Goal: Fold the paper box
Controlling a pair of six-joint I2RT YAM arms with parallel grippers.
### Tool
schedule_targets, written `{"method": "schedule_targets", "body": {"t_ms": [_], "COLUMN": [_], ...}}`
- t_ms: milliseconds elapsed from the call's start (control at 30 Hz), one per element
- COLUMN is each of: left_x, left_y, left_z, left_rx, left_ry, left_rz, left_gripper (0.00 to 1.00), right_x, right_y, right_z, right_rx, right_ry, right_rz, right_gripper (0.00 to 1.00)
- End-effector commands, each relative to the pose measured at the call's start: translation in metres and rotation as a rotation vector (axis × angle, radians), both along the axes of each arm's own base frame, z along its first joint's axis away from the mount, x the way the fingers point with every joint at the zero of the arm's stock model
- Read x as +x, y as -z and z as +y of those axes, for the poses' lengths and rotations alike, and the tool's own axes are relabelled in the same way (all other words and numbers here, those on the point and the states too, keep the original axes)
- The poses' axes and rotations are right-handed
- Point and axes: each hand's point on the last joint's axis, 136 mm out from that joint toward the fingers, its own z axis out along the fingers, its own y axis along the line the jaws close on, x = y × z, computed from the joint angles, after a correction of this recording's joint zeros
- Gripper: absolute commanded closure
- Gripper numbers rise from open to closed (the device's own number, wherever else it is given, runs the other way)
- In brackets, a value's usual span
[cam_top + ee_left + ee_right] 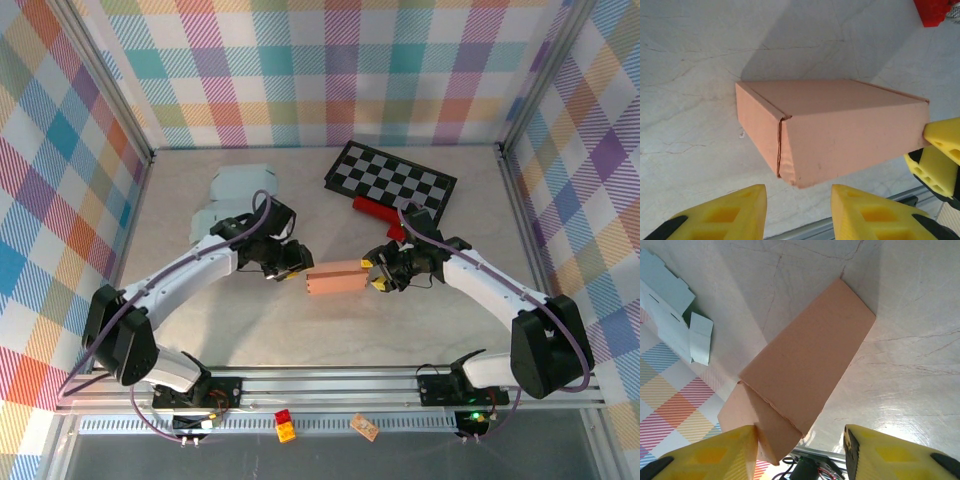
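The paper box [335, 279] lies near the middle of the top view on the surface [300, 340], between the two arms. It reads as already closed: its lid is down and its side panels are up, with one slightly crumpled seam at the corner nearest the left wrist camera. The step in hand looks like closing both grippers on the closed box to hold it between them. The left gripper [799, 200] sits low in its own view with its jaws apart and nothing between them, just short of the box's near corner, so it has yet to grip. The right gripper [800, 432] is also spread. One yellow finger [735, 450] rests against the box's near end at the lower left of that view, and clear surface shows beside the other, so I judge it is nudging rather than clamping. Next, the flaps would want checking for whether they hold. Both arms would then need to hold the box steady between them, without catching a corner or dragging the box toward the checkerboard [392, 180] at upper right or the flat pale-blue cardboard [235, 190] at upper left.
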Motion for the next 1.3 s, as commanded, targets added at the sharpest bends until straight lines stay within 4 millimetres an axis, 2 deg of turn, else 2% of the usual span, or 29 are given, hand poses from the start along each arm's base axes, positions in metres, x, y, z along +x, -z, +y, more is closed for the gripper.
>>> {"method": "schedule_targets", "body": {"t_ms": [0,333,600,700,867,967,1100,1267], "left_x": [0.0,-0.002,-0.006,-0.008,-0.007,-0.007,-0.007,-0.008], "left_y": [0.004,0.032,0.042,0.044,0.043,0.043,0.044,0.044], "left_z": [-0.005,0.004,0.005,0.006,0.004,0.003,0.003,0.003], "left_rx": [-0.042,0.0,0.005,0.0,-0.006,-0.01,-0.011,-0.013], "left_ry": [-0.005,0.005,0.012,0.01,0.014,0.018,0.021,0.028], "left_rz": [0.018,0.035,0.046,0.049,0.047,0.046,0.046,0.045], "left_gripper": [0.63,0.73,0.77,0.79,0.79,0.79,0.8,0.81], "right_x": [-0.018,-0.023,-0.017,-0.008,-0.004,-0.005,0.005,0.004], "right_y": [0.025,0.032,0.019,0.004,-0.017,-0.019,-0.021,-0.002], "right_z": [-0.012,-0.017,-0.017,-0.018,-0.008,0.006,0.01,0.023], "right_rx": [-0.072,-0.106,-0.094,-0.099,-0.058,-0.013,-0.005,0.016], "right_ry": [-0.004,-0.011,0.013,0.033,0.161,0.302,0.431,0.485], "right_rz": [0.096,0.127,0.082,0.026,0.002,0.019,0.029,0.18], "right_gripper": [0.52,0.56,0.56,0.51,0.31,0.22,0.15,0.13]}}
